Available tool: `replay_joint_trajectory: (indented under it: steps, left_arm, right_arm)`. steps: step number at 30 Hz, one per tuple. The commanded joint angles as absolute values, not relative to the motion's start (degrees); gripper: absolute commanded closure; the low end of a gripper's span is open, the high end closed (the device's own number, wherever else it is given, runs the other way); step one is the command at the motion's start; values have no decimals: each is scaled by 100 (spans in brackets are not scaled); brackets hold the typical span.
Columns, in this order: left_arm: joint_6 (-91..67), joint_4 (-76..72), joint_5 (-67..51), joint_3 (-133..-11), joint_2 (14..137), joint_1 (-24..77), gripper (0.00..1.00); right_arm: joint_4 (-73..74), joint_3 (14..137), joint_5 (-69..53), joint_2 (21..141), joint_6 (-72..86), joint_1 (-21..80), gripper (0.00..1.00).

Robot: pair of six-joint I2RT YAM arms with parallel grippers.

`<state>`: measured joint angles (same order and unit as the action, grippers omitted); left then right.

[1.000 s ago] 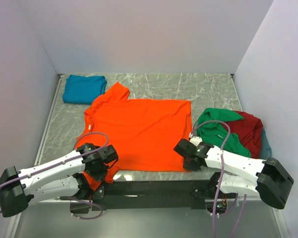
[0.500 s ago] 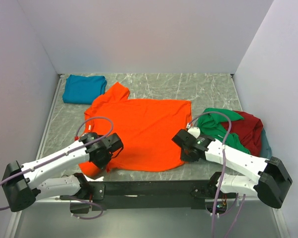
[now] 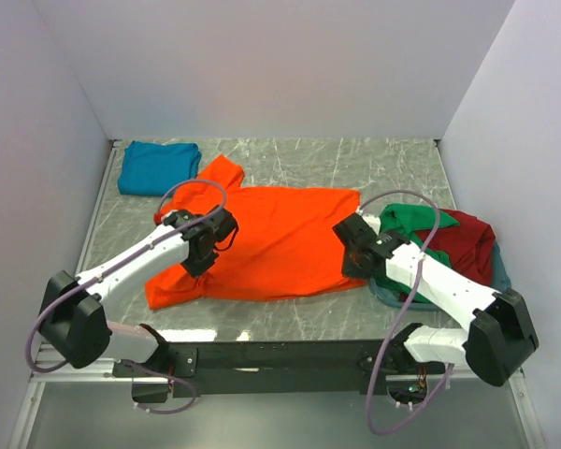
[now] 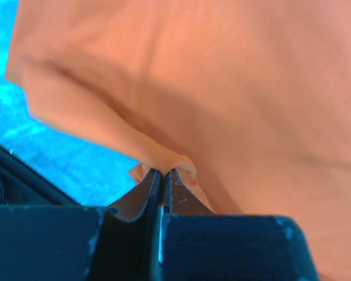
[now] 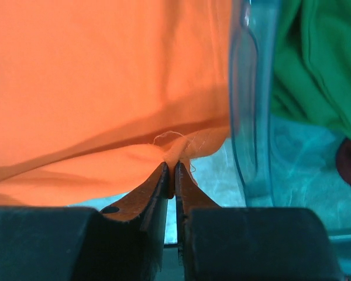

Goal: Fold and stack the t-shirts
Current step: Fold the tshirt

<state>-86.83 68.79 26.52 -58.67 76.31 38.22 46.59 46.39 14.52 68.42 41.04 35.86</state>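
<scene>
An orange t-shirt [image 3: 280, 238] lies spread across the middle of the table, its lower part lifted and doubled back. My left gripper [image 3: 208, 248] is shut on the shirt's near side by the sleeve, and the left wrist view shows orange cloth [image 4: 222, 88] pinched at the fingertips [image 4: 162, 173]. My right gripper [image 3: 356, 253] is shut on the right hem corner, with a bunch of the orange cloth [image 5: 105, 76] between its tips [image 5: 171, 167]. A teal t-shirt [image 3: 159, 168] lies folded at the back left. The green t-shirt [image 3: 413, 224] and the dark red t-shirt [image 3: 469, 245] are heaped at the right.
The green and dark red shirts sit in a grey-blue plastic basket [image 3: 501, 279], whose clear rim [image 5: 248, 99] stands just right of my right gripper. White walls enclose the table at the left, back and right. The dark mounting rail [image 3: 280, 354] runs along the near edge.
Both grippers have moved away from the near edge toward the back, carrying the orange shirt's hem with them. The shirt's lower part has come up off the table edge.
</scene>
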Motion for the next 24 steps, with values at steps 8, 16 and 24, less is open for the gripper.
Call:
replay_joint_trajectory:
  steps: [8, 16, 24]
  left_arm:
    - [-7445, 6056, 3243, -6618, 8288, 3340, 94]
    - [-6645, 5178, 3551, -6969, 9095, 3138, 89]
    - [-6240, 4447, 3462, -7285, 9702, 2734, 84]
  right_arm:
    - [4043, 5510, 1389, 7549, 3384, 3015, 85]
    - [3833, 5730, 1292, 7998, 3226, 2699, 85]
    - [3867, 6055, 1520, 8516, 3199, 2514, 84]
